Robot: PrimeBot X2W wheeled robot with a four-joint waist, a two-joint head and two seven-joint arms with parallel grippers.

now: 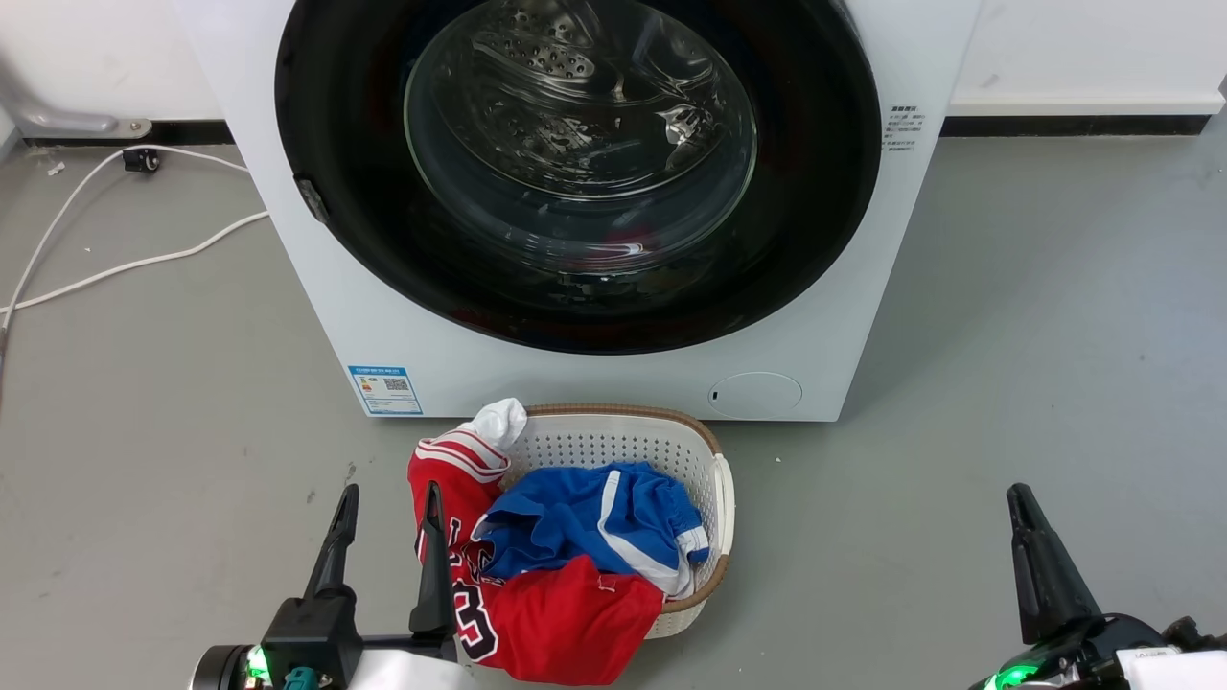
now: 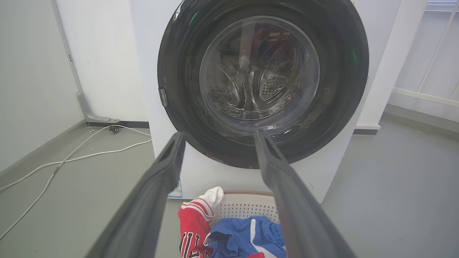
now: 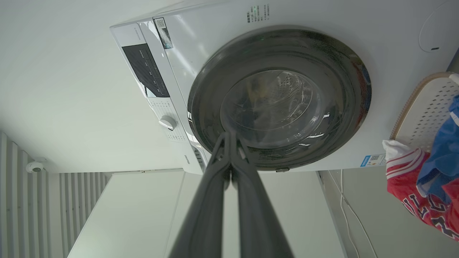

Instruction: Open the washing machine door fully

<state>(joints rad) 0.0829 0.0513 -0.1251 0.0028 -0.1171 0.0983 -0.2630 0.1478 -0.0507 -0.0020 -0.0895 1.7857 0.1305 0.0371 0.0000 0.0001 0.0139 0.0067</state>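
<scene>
Hooking the small grey catch (image 1: 310,198) on the left rim of the washing machine door (image 1: 355,240) looks like the best start, then pulling outward in an arc. The door sits shut, flush on the washing machine (image 1: 613,383). The left tool (image 1: 391,491) is spread wide and empty, and the right tool (image 3: 229,136) is pinched together, holding nothing. The laundry basket (image 1: 724,479) stands just before the machine and may crowd the swing. Bare floor (image 1: 1054,335) lies to the right, and white cables (image 1: 144,261) lie to the left.

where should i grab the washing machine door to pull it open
Grip the small grey tab on the left rim of the door, coming from the left with the open left gripper. It looks like the only raised part of that smooth round face.
</scene>
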